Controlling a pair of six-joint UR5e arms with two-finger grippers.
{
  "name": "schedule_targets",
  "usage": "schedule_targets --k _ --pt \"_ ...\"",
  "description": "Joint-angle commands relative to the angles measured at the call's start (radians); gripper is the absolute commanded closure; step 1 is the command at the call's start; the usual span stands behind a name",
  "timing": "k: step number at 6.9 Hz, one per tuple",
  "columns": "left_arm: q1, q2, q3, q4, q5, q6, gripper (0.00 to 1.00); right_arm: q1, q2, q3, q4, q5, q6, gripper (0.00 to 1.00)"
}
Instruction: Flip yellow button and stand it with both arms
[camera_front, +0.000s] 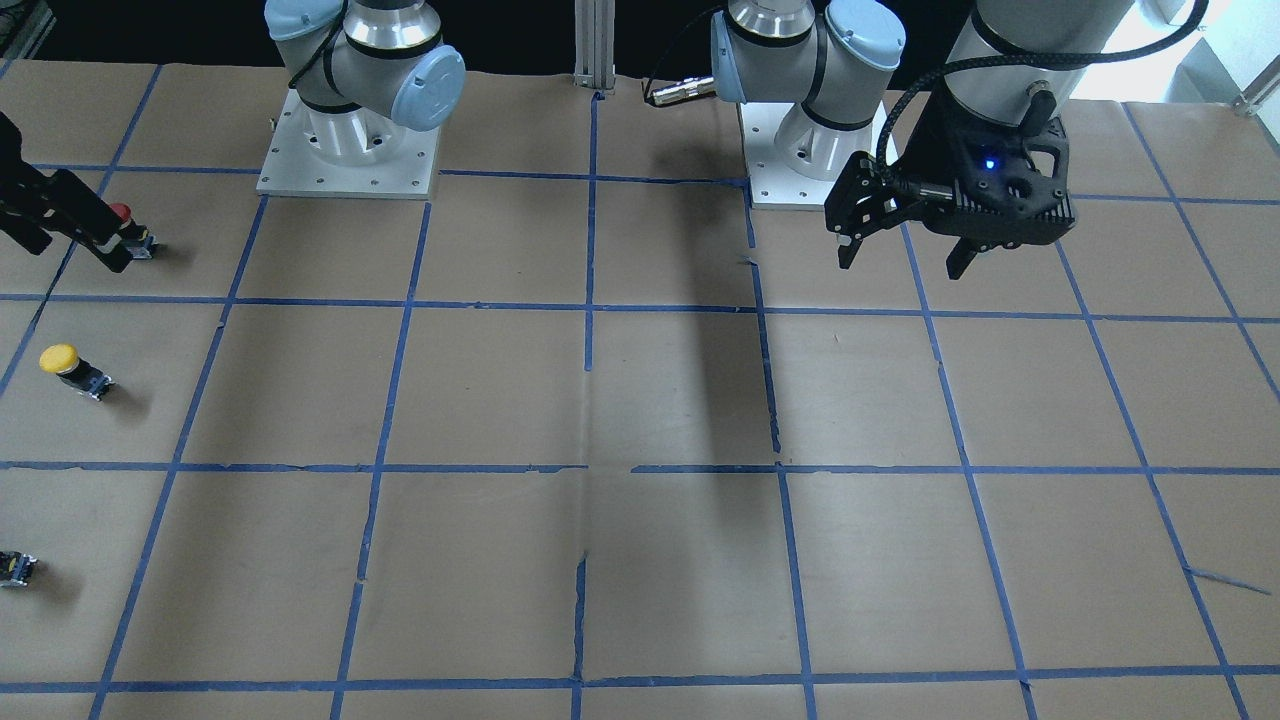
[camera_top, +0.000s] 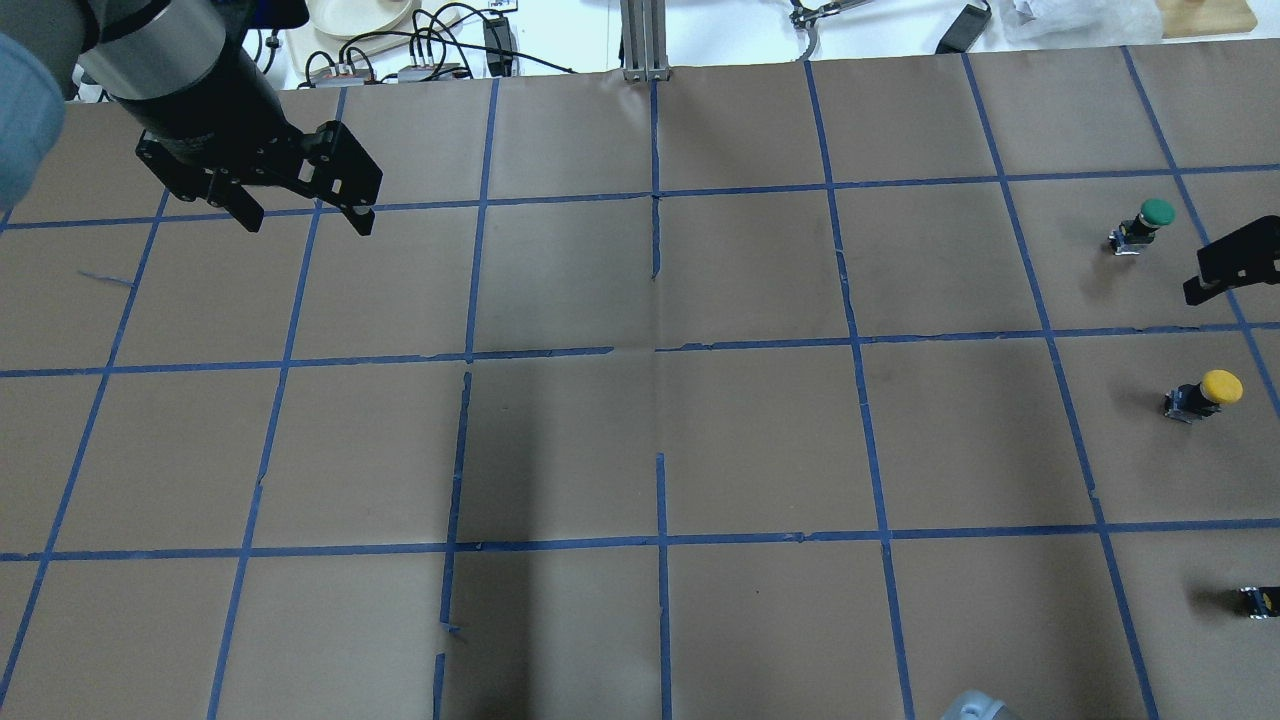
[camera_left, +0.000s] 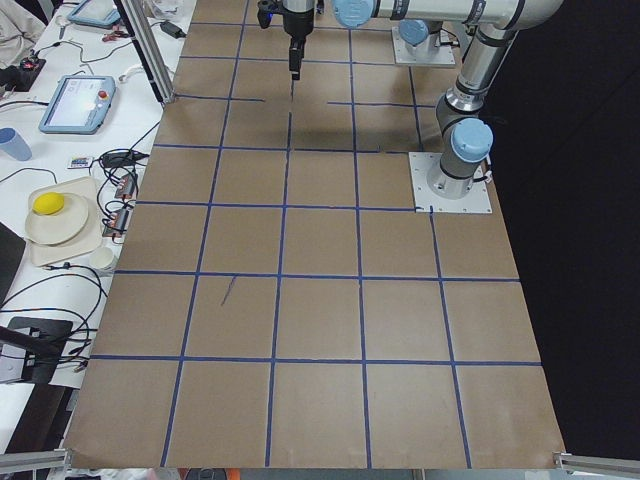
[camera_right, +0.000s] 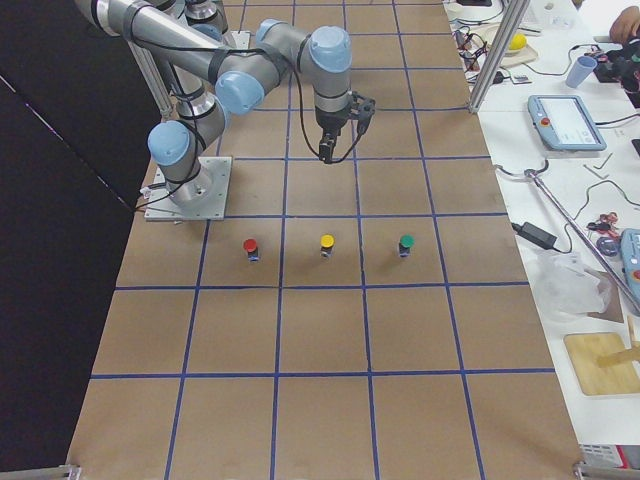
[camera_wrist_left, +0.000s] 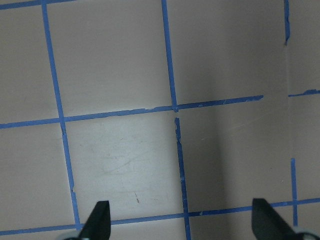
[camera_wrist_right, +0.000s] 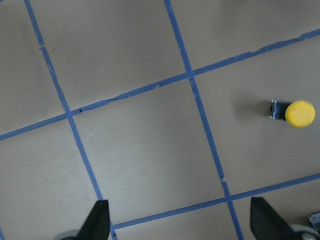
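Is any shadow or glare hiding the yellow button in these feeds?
No. Overhead: the yellow button is evenly lit, with only a small shadow beside it; front-facing: the broad dark shadow falls mid-table, away from it; right wrist: its cap is sharp, no glare.

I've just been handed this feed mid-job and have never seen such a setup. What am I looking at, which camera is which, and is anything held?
This is a robot with a left arm and a right arm bolted to a paper-covered table with a blue tape grid. Four pictures come from fixed cameras: facing the robot, behind and above it, and one at each table end. Two look down from the wrists; the black tips at the bottom are tool fingers. Three push buttons sit in a row on the robot's right: the red button, the yellow button, the green button. The left tool and right tool hang open. Nothing is held.
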Motion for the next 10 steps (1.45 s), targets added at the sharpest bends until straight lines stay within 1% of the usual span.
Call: schedule_targets --k 1,2,3,4,5,6,7,9,10 --pt "0.000 0.000 0.000 0.000 0.001 0.000 0.00 0.159 0.009 -0.074 0.089 -0.005 0.266 0.00" --pt "0.002 0.007 0.002 -0.001 0.000 0.002 0.00 0.231 0.008 -0.079 0.088 -0.027 0.309 0.00" --pt "0.002 0.009 -0.001 -0.003 0.001 0.000 0.00 0.300 0.008 -0.080 0.086 -0.074 0.355 0.00" --pt "0.000 0.007 -0.001 -0.003 0.001 0.000 0.00 0.361 0.008 -0.086 0.086 -0.082 0.433 0.00" --pt "-0.001 0.012 0.000 -0.003 -0.004 0.000 0.00 0.424 0.008 -0.108 0.086 -0.120 0.482 0.00" --pt "-0.001 0.010 0.000 -0.003 -0.005 0.000 0.00 0.481 0.008 -0.144 0.135 -0.123 0.554 0.00" --pt "-0.001 0.007 0.000 -0.003 -0.007 0.000 0.00 0.525 -0.001 -0.155 0.208 -0.157 0.531 0.00" --pt "-0.001 0.006 0.000 -0.003 -0.007 0.000 0.00 0.527 0.000 -0.133 0.207 -0.145 0.441 0.00" --pt "-0.001 0.001 0.000 -0.001 -0.010 0.000 0.00 0.527 0.006 -0.125 0.207 -0.149 0.434 0.00"
